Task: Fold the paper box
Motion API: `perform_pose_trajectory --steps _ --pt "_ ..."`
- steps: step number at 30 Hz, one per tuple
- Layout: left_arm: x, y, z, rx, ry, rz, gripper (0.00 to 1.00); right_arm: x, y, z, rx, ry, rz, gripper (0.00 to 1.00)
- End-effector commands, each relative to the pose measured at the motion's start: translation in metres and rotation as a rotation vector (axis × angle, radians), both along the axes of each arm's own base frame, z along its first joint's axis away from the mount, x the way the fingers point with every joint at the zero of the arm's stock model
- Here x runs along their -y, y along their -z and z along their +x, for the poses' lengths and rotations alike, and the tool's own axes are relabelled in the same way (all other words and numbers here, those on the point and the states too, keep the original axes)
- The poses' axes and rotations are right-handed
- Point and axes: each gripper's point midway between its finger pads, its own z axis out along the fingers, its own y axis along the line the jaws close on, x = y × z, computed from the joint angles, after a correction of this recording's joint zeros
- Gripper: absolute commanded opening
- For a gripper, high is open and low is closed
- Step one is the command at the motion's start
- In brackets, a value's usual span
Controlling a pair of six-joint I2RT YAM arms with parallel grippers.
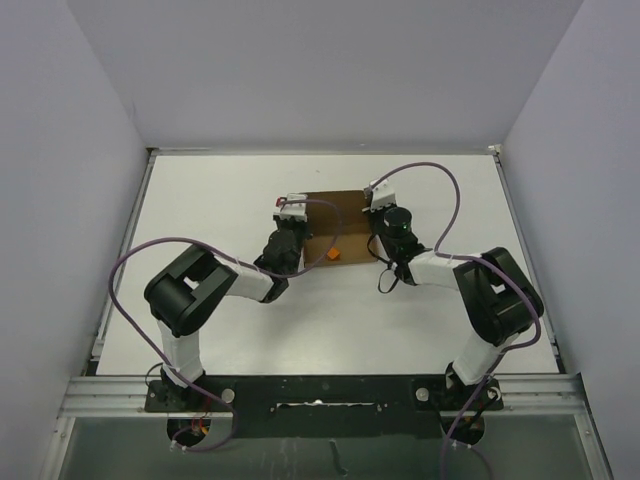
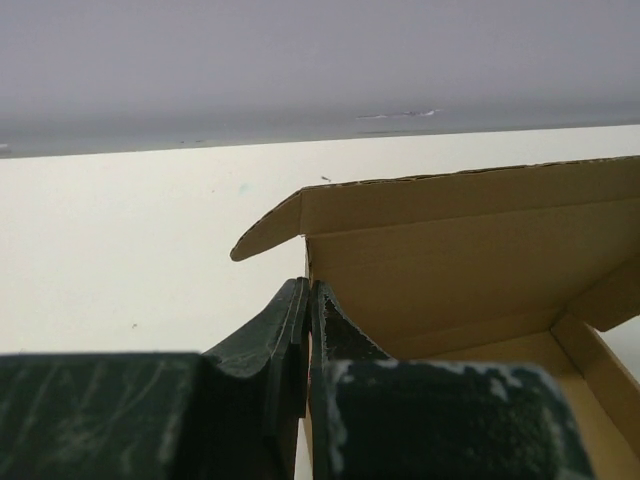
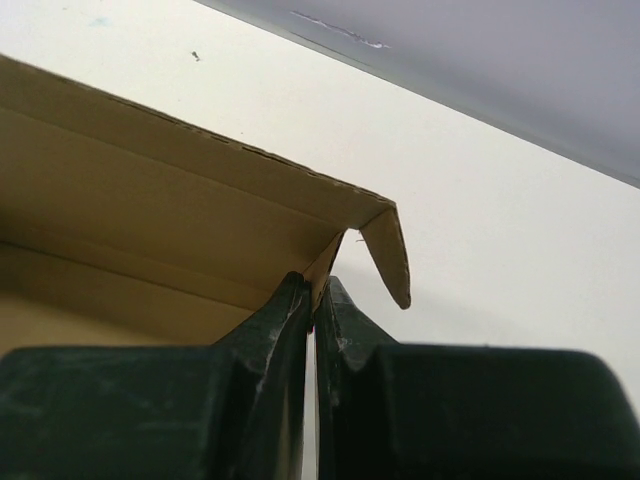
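Observation:
The brown paper box [image 1: 335, 222] lies in the middle of the white table, partly folded with walls raised. My left gripper [image 1: 292, 212] is shut on the box's left side wall. In the left wrist view the gripper [image 2: 308, 292] pinches that wall's edge, with the box's back wall [image 2: 470, 250] and a small corner flap [image 2: 265, 235] beyond. My right gripper [image 1: 376, 205] is shut on the right side wall. In the right wrist view the gripper [image 3: 316, 290] clamps the wall edge under the back wall [image 3: 170, 210], next to a corner flap [image 3: 390, 255].
A small orange piece [image 1: 333, 255] lies by the box's near edge. The white table [image 1: 200, 200] extends left, right and behind the box, bounded by grey walls. Purple cables loop above both arms.

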Motion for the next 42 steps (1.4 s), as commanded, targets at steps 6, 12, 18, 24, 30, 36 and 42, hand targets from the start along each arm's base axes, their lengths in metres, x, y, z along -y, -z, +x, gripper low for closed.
perform_pose_trajectory --steps 6,12,18,24,30,36,42 --pt "0.046 -0.002 -0.022 0.016 0.188 -0.115 0.0 -0.048 -0.014 -0.012 0.003 -0.072 0.134 0.01" --pt "0.043 0.011 -0.034 -0.011 0.185 -0.101 0.0 -0.05 -0.007 -0.023 -0.033 -0.079 0.132 0.02" --pt "0.044 0.012 -0.038 -0.015 0.186 -0.097 0.0 -0.047 -0.007 -0.029 -0.049 -0.077 0.103 0.02" --pt "0.046 0.01 -0.043 -0.014 0.193 -0.084 0.0 -0.044 -0.002 -0.045 -0.063 -0.104 0.059 0.03" --pt "0.042 0.011 -0.047 -0.019 0.192 -0.074 0.0 -0.038 0.007 -0.059 -0.119 -0.106 0.054 0.04" --pt "0.043 0.013 -0.049 -0.021 0.196 -0.072 0.0 -0.039 0.017 -0.06 -0.174 -0.069 0.121 0.04" --pt "0.042 0.008 -0.049 -0.005 0.194 -0.06 0.0 -0.036 0.02 -0.053 -0.144 -0.007 0.182 0.04"
